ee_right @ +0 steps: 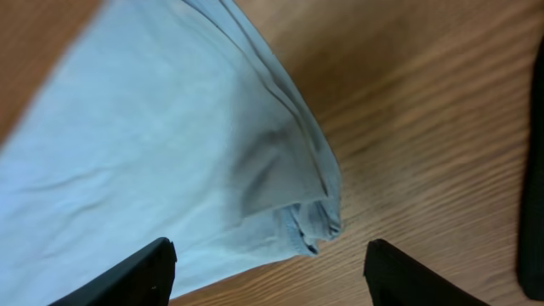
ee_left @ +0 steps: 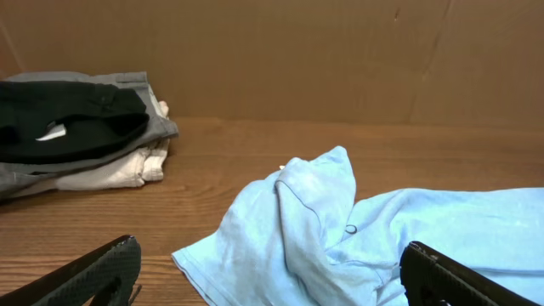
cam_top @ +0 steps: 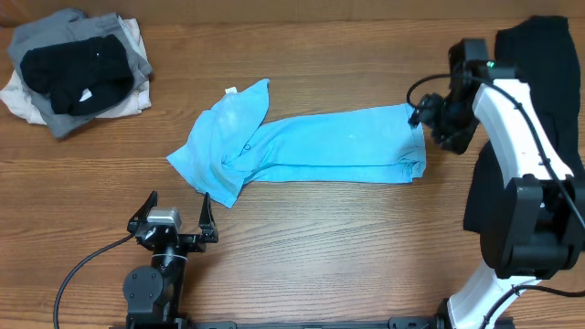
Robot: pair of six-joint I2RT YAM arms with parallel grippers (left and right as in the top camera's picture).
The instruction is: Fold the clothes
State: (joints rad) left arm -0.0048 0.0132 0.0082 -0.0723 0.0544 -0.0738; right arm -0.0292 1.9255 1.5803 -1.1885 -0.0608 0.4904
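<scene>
desk [cam_top: 320,242]: sky-blue t-shirt [cam_top: 320,146] lies at centre as a long band, bunched at 9 o'clock. right hand [ee_right: 270,259] open over its 3 o'clock hem; left hand [cam_top: 176,212] open at 7 o'clock. judged next: pinch hem, fold toward 9 o'clock.

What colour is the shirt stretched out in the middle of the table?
Light sky blue; the shirt shows best in the overhead view.

Even warm light, faint soft shadows, right wrist view slightly blurred
</scene>
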